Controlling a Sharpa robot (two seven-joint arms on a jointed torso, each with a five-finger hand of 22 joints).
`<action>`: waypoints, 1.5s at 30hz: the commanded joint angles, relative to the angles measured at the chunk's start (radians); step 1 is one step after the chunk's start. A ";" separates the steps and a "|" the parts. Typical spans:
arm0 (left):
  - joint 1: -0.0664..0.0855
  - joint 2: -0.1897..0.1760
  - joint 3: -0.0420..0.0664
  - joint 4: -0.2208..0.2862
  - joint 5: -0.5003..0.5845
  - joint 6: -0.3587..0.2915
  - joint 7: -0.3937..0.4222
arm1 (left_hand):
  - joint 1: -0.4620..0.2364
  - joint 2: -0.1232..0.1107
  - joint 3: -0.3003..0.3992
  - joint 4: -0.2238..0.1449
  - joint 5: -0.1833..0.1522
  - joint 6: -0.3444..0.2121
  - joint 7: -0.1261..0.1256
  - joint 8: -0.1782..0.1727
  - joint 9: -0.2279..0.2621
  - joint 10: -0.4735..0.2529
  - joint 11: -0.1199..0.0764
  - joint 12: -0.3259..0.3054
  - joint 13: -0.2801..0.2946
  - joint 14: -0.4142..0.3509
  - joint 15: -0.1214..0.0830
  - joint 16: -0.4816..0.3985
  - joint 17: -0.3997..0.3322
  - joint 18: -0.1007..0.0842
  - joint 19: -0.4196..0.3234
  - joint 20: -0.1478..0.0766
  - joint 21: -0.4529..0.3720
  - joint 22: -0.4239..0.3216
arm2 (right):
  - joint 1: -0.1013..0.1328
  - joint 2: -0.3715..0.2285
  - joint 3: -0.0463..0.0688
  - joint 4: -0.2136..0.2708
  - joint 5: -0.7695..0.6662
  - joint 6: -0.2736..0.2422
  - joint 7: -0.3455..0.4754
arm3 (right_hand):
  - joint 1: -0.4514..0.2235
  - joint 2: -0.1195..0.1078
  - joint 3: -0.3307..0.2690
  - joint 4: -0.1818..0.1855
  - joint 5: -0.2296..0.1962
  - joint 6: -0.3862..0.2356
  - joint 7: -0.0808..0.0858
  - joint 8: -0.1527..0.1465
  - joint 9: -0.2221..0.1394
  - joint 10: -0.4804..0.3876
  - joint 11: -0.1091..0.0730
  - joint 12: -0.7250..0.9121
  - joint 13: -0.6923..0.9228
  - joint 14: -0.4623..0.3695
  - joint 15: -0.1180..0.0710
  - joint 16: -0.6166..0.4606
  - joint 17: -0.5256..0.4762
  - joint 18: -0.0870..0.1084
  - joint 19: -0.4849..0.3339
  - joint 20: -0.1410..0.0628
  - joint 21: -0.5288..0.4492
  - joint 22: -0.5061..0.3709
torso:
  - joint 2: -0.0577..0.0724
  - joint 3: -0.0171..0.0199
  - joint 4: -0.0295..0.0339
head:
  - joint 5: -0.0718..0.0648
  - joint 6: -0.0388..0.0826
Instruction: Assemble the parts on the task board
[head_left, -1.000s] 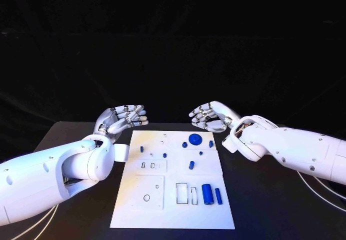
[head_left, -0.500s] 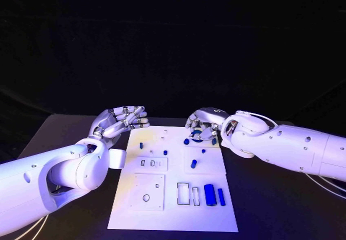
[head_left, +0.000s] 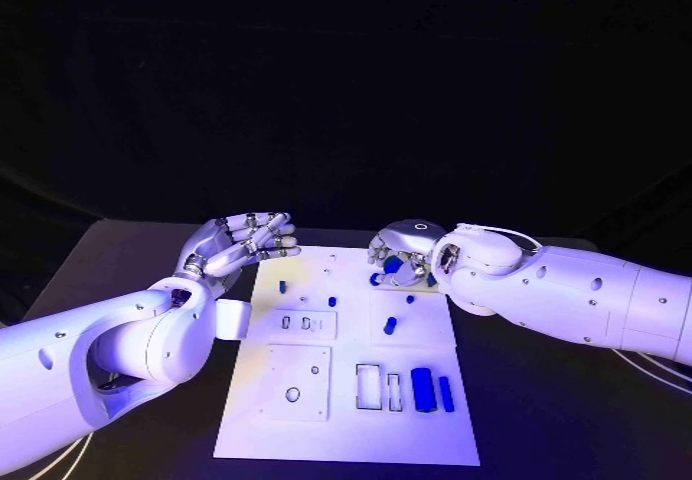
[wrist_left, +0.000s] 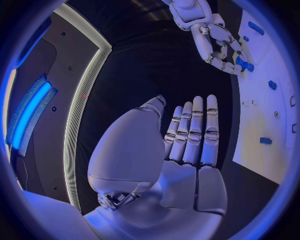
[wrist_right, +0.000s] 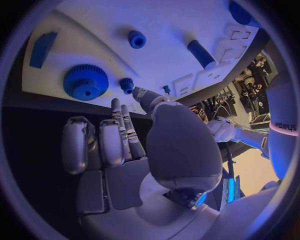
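Observation:
The white task board (head_left: 325, 435) lies lengthwise in the middle of the black table. My right hand (head_left: 400, 253) hovers over its far end with fingers pointing down above the blue gear (wrist_right: 85, 81). Its fingertips (wrist_right: 116, 104) are close to a small blue toothed piece (wrist_right: 127, 84) and hold nothing. My left hand (head_left: 238, 245) is raised beside the board's far left corner, palm sideways and fingers together, empty. On the near part of the board lie a thick blue cylinder (head_left: 420, 388) and a thin blue bar (head_left: 446, 393). A short blue peg (head_left: 389, 325) sits mid-board.
Two more small blue pieces (head_left: 281, 287) (head_left: 332, 301) stand on the board's left half. Rectangular slots (head_left: 375, 387) and a round hole (head_left: 293, 395) open in its near part. Bare black table (head_left: 562, 420) lies on both sides of the board.
My right hand has moved from beyond the board's far right corner to above the blue gear, fingers turned downward. The left hand has barely moved.

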 joint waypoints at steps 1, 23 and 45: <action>0.004 -0.001 0.001 0.003 0.002 0.023 -0.002 | -0.007 -0.003 0.007 0.001 -0.004 0.001 0.003 -0.005 -0.001 0.004 0.000 -0.005 -0.001 0.004 0.004 -0.005 0.002 0.006 0.009 -0.001 -0.002 -0.001 | -0.001 0.004 0.000 -0.002 -0.048 0.046 -0.021 | 0.013 0.003 0.005 0.005 0.006 -0.002 0.002 0.006 0.003 -0.006 0.000 0.007 0.003 0.036 0.005 0.008 0.008 -0.010 0.009 -0.002 0.011 0.017 | 0.006 -0.0016 0.0046 | -0.004 -0.001; 0.007 -0.005 0.001 0.002 0.003 0.025 -0.011 | -0.013 -0.003 0.009 0.001 -0.004 -0.001 0.007 -0.008 -0.003 0.003 0.003 -0.011 -0.001 0.003 0.006 -0.008 0.004 0.006 0.009 0.000 -0.005 -0.004 | -0.006 0.016 -0.001 -0.010 -0.050 0.056 -0.018 | 0.041 0.039 0.086 0.003 0.007 0.062 -0.021 0.040 0.031 0.050 -0.020 0.035 0.011 0.044 -0.009 0.057 0.059 -0.026 0.045 -0.009 0.077 0.116 | 0.021 -0.0067 0.0125 | -0.007 0.002; 0.008 -0.009 0.001 -0.004 0.004 0.028 -0.019 | -0.017 -0.001 0.012 0.001 -0.004 -0.004 0.009 -0.012 -0.004 0.001 0.005 -0.018 -0.001 0.003 0.007 -0.011 0.007 0.006 0.010 0.000 -0.007 -0.006 | 0.003 0.017 0.009 0.033 -0.054 -0.207 -0.052 | 0.077 0.080 0.124 -0.047 -0.010 0.108 -0.043 0.104 0.097 0.129 -0.048 0.047 0.025 0.050 -0.033 0.081 0.084 -0.040 0.081 -0.034 0.119 0.187 | 0.028 -0.0118 0.0208 | -0.007 0.020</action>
